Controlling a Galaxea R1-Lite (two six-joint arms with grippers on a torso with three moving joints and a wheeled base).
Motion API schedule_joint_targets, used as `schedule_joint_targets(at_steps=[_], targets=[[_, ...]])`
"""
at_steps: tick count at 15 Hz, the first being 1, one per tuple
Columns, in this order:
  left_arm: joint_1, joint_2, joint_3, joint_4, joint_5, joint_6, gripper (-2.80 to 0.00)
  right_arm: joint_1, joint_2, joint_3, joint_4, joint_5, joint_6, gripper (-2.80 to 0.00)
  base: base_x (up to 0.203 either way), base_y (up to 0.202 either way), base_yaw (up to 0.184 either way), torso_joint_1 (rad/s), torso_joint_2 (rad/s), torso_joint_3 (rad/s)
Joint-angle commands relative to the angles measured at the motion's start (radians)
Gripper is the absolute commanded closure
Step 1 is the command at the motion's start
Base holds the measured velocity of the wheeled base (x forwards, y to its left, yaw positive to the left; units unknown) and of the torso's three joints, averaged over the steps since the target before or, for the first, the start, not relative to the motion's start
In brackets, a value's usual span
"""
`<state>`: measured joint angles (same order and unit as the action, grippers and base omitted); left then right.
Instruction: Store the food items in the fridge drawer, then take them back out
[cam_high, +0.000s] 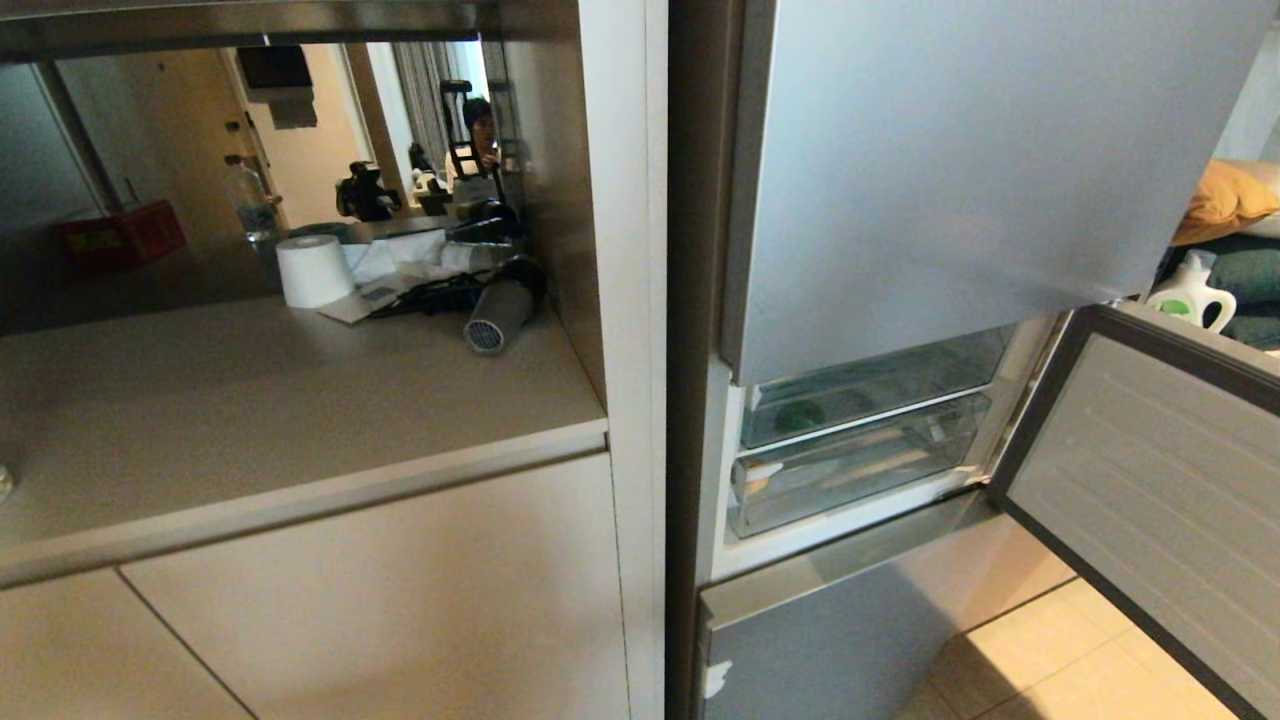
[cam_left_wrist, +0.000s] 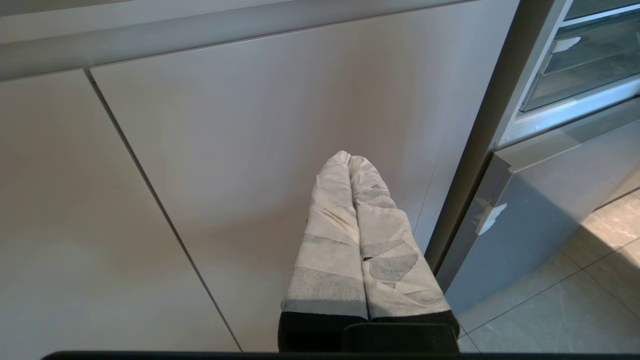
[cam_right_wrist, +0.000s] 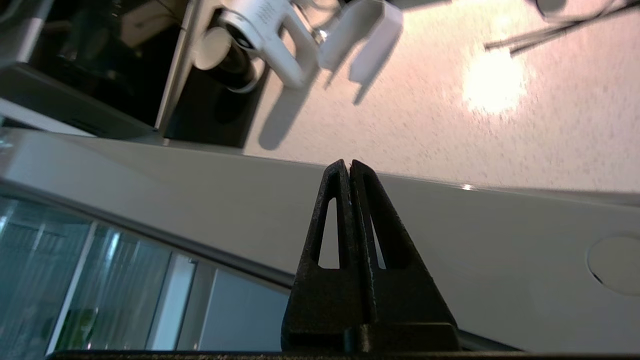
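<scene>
The fridge drawer stands open: its grey front panel (cam_high: 1150, 520) is swung out to the right, baring clear glass bins (cam_high: 860, 470). A green food item (cam_high: 800, 415) shows dimly behind the upper glass, and as a green patch (cam_right_wrist: 80, 320) in the right wrist view. My right gripper (cam_right_wrist: 347, 162) is shut and empty, its black fingers pointing at the pale front edge of a speckled countertop. My left gripper (cam_left_wrist: 349, 157), wrapped in white tape, is shut and empty, parked low before the beige cabinet door (cam_left_wrist: 250, 150). Neither gripper is in the head view.
Left of the fridge, a counter (cam_high: 250, 400) holds a white paper roll (cam_high: 313, 270) and a grey hair dryer (cam_high: 500, 310); a person is reflected behind them. The tall upper door (cam_high: 950, 180) and lowest panel (cam_high: 820, 640) are closed. A white detergent bottle (cam_high: 1190, 290) stands beyond the open panel.
</scene>
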<state>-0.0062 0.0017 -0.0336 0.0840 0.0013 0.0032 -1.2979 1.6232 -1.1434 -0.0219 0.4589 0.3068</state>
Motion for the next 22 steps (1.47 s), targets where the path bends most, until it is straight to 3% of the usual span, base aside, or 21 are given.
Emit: schedule_joint_targets(at_steps=[1,6,15,22], targets=[[0.0,0.001,0.0,0.0,0.0,0.0,0.0,0.007,-0.093,0.015,-0.006,0.004,0.002,0.0,0.0,0.0,0.0,0.0,0.0,0.0],[0.0,0.001,0.0,0.0,0.0,0.0,0.0,0.014,-0.284,0.127,-0.011,-0.002,-0.016,0.0,0.0,0.0,0.0,0.0,0.0,0.0],[0.0,0.001,0.0,0.0,0.0,0.0,0.0,-0.055,-0.023,0.117,-0.067,0.0,-0.02,0.0,0.0,0.0,0.0,0.0,0.0,0.0],[0.0,0.001,0.0,0.0,0.0,0.0,0.0,-0.052,-0.111,0.244,-0.062,0.072,-0.035,0.0,0.0,0.0,0.0,0.0,0.0,0.0]])
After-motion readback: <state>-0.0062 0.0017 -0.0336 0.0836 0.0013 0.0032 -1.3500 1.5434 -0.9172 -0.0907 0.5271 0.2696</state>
